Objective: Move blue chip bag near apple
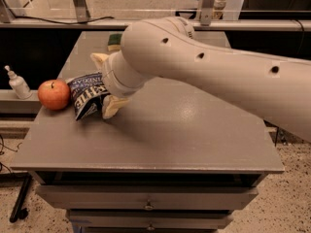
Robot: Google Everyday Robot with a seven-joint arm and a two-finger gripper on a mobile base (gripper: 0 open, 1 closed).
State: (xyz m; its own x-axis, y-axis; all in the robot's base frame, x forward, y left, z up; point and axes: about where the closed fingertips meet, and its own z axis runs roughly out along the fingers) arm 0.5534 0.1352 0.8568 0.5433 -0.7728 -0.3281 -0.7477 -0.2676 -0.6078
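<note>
Here, my gripper is open at the blue chip bag just right of the apple, bag and fruit all but touching. Nudging any closer, I judge, could roll the apple off the table edge just left of it, toward the pump bottle.

Thick smooth off-white tubular arm, three small dark round holes along it. Cream two-finger gripper, pale tapered fingers, open at dark navy crinkly chip bag.
</note>
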